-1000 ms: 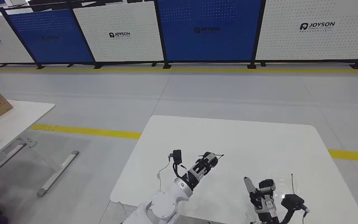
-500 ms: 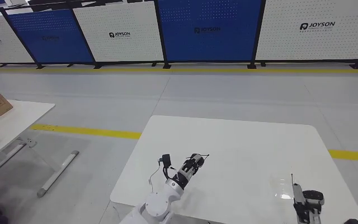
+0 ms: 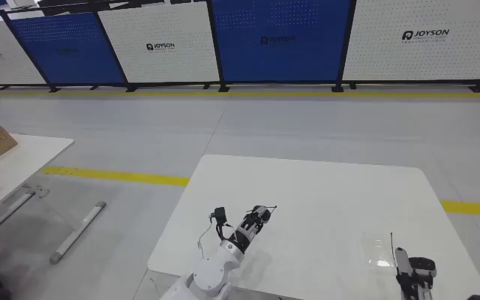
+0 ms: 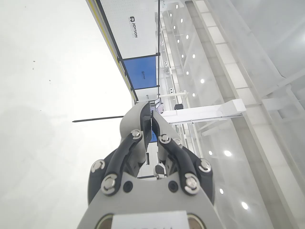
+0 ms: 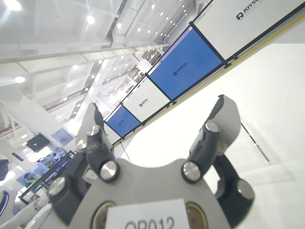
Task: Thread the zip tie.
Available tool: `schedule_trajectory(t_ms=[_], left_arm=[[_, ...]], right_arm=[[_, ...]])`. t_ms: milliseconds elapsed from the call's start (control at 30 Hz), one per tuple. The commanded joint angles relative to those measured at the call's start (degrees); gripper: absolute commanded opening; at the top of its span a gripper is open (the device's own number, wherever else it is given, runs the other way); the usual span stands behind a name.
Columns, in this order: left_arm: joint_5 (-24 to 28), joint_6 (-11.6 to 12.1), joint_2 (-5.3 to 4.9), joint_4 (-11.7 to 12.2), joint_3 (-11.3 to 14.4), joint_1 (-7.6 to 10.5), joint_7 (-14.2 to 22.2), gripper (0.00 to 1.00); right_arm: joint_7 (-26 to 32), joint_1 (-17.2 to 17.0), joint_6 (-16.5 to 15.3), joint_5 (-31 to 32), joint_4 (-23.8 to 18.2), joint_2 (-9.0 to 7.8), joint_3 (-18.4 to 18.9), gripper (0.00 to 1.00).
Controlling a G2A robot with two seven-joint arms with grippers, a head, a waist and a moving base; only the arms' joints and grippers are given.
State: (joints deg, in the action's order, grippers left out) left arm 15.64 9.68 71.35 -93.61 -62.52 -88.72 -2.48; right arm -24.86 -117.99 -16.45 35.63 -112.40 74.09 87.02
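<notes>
While left gripper [image 4: 150, 111] pinches zip tie [image 4: 97, 119], white table [image 3: 315, 195] before pegboard panels [image 3: 281, 37].

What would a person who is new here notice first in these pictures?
The left gripper, over the near left part of the white table, has its jaws shut on a black zip tie that sticks out sideways. The right gripper, jaws open, hangs at the near right corner beside a clear plastic piece.
</notes>
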Motion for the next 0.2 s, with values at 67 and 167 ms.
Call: schedule_trajectory(t_ms=[67,167], left_arm=[[0.0,0.0,0.0,0.0,0.0,0.0,0.0,0.0],[0.0,0.0,0.0,0.0,0.0,0.0,0.0,0.0]], right_arm=[[0.0,0.0,0.0,0.0,0.0,0.0,0.0,1.0],[0.0,0.0,0.0,0.0,0.0,0.0,0.0,1.0]])
